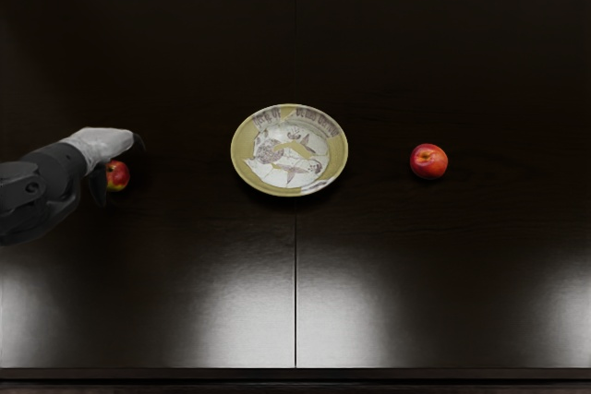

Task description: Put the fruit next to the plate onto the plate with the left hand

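Observation:
A yellow-rimmed plate (242, 136) with a painted pattern lies at the middle of the dark table. Left of it a small red fruit (118, 176) sits partly hidden beneath my left hand (109, 146), whose arm enters from the left edge. The hand's pale back covers the fruit's top and left side, and its dark parts merge with the tabletop. A second red fruit (428, 161), slightly larger, rests on the table to the right of the plate, well apart from it. The right arm is out of view.
The dark table (295, 292) runs nearly the full frame, with a grey speckled wall along the top edge. A thin seam runs down the table's middle, under the plate.

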Available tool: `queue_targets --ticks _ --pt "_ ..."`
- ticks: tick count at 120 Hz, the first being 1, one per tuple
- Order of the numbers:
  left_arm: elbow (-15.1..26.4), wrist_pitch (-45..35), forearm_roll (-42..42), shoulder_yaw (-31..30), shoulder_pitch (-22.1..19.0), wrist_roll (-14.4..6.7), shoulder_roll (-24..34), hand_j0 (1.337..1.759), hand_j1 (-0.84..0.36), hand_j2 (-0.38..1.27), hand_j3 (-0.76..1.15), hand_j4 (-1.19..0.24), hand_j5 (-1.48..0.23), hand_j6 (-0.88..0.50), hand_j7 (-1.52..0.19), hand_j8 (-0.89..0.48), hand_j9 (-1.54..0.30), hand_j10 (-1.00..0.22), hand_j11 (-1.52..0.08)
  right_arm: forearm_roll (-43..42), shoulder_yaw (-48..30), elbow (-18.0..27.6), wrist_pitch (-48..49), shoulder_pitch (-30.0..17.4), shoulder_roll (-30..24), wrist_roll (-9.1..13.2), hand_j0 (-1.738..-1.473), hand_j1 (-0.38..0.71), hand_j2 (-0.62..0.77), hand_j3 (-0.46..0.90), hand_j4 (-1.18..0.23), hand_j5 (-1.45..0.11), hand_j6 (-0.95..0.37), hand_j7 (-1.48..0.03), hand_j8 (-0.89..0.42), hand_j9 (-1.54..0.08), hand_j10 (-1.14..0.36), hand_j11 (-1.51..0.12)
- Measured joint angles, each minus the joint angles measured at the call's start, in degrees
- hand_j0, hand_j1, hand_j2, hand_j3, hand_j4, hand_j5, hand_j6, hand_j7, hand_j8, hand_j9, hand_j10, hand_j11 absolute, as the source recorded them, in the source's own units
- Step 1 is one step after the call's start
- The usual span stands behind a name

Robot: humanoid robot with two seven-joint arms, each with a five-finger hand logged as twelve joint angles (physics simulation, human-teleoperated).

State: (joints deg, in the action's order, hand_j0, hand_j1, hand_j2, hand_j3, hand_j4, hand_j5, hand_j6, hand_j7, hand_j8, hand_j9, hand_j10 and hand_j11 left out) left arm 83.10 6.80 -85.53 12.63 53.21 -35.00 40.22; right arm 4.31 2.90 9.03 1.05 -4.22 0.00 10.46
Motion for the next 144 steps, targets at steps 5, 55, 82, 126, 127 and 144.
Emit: queue_targets --ticks 5,55,82,126,127,144 --pt "-0.38 -0.79 -0.04 -0.77 0.13 0.00 -0.38 1.658 0.01 0.06 0.00 -0.29 -0.37 -0.29 -0.37 -0.29 -0.37 -0.29 -0.37 0.00 0.00 0.01 0.00 0.00 0.00 0.00 -1.658 -0.35 0.00 0.00 0.00 0.00 0.00 0.00 0.00 0.00 0.00 0.00" --pt "-0.48 -2.40 0.08 -2.32 0.25 0.00 0.13 1.658 -0.13 0.08 0.00 -0.41 -0.52 -0.41 -0.52 -0.41 -0.52 -0.40 -0.52 0.00 0.00 0.02 0.00 -0.05 0.00 0.00 -1.658 -0.35 0.00 0.00 0.00 0.00 0.00 0.00 0.00 0.00 0.00 0.00" --pt "1.81 -3.34 -0.02 -2.38 0.05 0.00 1.19 1.658 -0.16 0.09 0.00 -0.43 -0.56 -0.44 -0.56 -0.43 -0.56 -0.43 -0.56 0.00 0.00 0.02 0.00 -0.02 0.00 0.00 -1.658 -0.35 0.00 0.00 0.00 0.00 0.00 0.00 0.00 0.00 0.00 0.00" --pt "2.21 -3.68 -0.18 -2.43 -0.39 0.00 1.44 1.658 -0.24 0.11 0.00 -0.51 -0.63 -0.51 -0.63 -0.50 -0.64 -0.50 -0.64 0.00 0.00 0.02 0.00 -0.07 0.00 0.00 -1.658 -0.35 0.00 0.00 0.00 0.00 0.00 0.00 0.00 0.00 0.00 0.00" --pt "2.21 -3.68 -0.17 -2.43 -0.39 0.00 1.44 1.658 -0.24 0.11 0.00 -0.51 -0.64 -0.51 -0.64 -0.50 -0.65 -0.50 -0.64 0.00 0.00 0.02 0.00 -0.07 0.00 0.00 -1.658 -0.35 0.00 0.00 0.00 0.00 0.00 0.00 0.00 0.00 0.00 0.00" --pt "2.17 -3.93 -0.21 -2.48 -0.86 0.00 1.38 1.657 -0.26 0.11 0.00 -0.54 -0.68 -0.53 -0.68 -0.48 -0.69 -0.53 -0.69 0.00 0.00 0.02 0.00 -0.08 0.00 0.00 -1.658 -0.35 0.00 0.00 0.00 0.00 0.00 0.00 0.00 0.00 0.00 0.00"
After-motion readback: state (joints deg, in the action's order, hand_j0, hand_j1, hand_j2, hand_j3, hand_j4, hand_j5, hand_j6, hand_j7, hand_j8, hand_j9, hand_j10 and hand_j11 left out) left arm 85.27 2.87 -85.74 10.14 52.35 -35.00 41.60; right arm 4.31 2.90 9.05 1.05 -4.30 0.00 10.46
